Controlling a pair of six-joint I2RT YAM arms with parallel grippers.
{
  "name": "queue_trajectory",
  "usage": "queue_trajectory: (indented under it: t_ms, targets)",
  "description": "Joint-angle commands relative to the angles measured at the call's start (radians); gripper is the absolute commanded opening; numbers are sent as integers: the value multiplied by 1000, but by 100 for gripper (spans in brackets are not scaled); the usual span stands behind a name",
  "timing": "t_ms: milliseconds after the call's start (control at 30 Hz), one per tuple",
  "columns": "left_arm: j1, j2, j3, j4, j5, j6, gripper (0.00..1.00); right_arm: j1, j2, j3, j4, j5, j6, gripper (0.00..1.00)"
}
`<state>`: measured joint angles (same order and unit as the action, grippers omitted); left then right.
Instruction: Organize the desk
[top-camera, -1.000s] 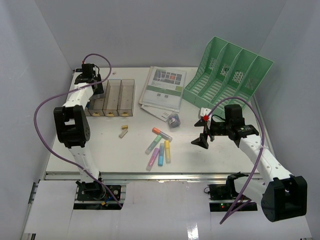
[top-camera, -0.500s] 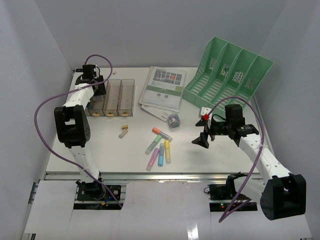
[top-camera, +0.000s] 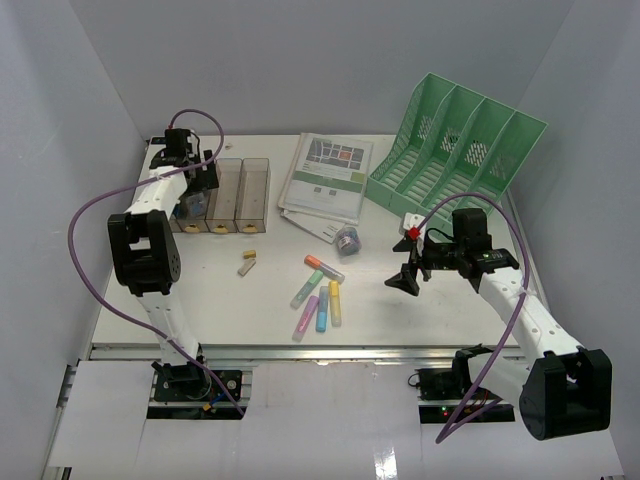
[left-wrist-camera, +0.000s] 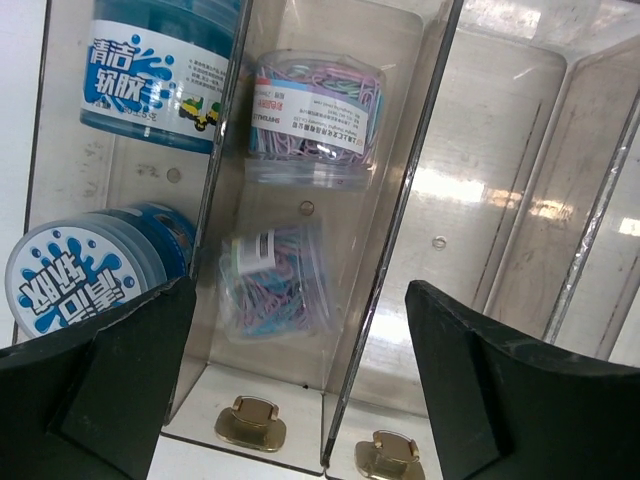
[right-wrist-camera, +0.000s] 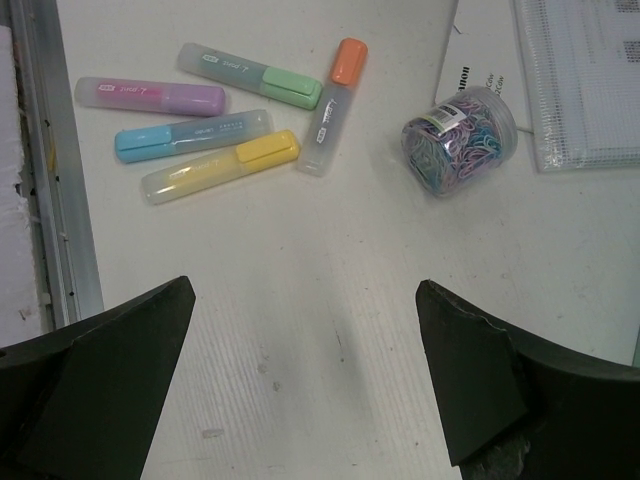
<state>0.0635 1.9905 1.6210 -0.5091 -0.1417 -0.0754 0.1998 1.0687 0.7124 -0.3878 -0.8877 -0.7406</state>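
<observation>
The white desk (top-camera: 400, 320) carries scattered stationery. My left gripper (top-camera: 196, 185) hovers over the clear smoky tray (top-camera: 255, 165) at the back left, jaws open (left-wrist-camera: 300, 290) with nothing between them. Straight below it, a jar of pastel paper clips (left-wrist-camera: 312, 110) lies in the tray's second slot. Two blue tubs fill the slot to its left. My right gripper (top-camera: 405, 280) hangs open above bare desk (right-wrist-camera: 305, 290). Beyond it lie several highlighters (right-wrist-camera: 200, 130) and another paper-clip jar (right-wrist-camera: 460, 140).
A green four-slot file rack (top-camera: 455, 150) stands at the back right. Printed booklets (top-camera: 325, 180) lie next to it. A small tan item (top-camera: 247, 263) lies in front of the tray. A metal rail (top-camera: 300, 350) runs along the front edge.
My left gripper's jaws have opened wide over the tray, and the arm shifted slightly. The right arm has barely moved.
</observation>
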Motion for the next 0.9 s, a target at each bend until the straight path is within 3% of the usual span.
queue_trajectory:
  t_ms: [0,167,300,367,567,667,867]
  targets:
    - [1,-102,52,-37,69,-19,98,-22,-1,19,10,-16,-2,98]
    - [1,-242,-64,8,425,-125,98,-49,3,21,8,-31,10,98]
    - [-12,-343,-237,132,740,-338,98,-77,10,16,41,-27,78,98]
    - [-46,-383,-285,161,775,-414,98,-95,10,13,55,-21,107,98]
    - [-414,-495,-339,172,615,-479,96,-161,20,12,101,-14,224,97]
    - [-549,-494,-355,179,491,-602,98,-191,14,9,110,-23,247,96]
    - [-710,-409,-370,185,279,-798,98,-279,-5,-13,144,-49,301,96]
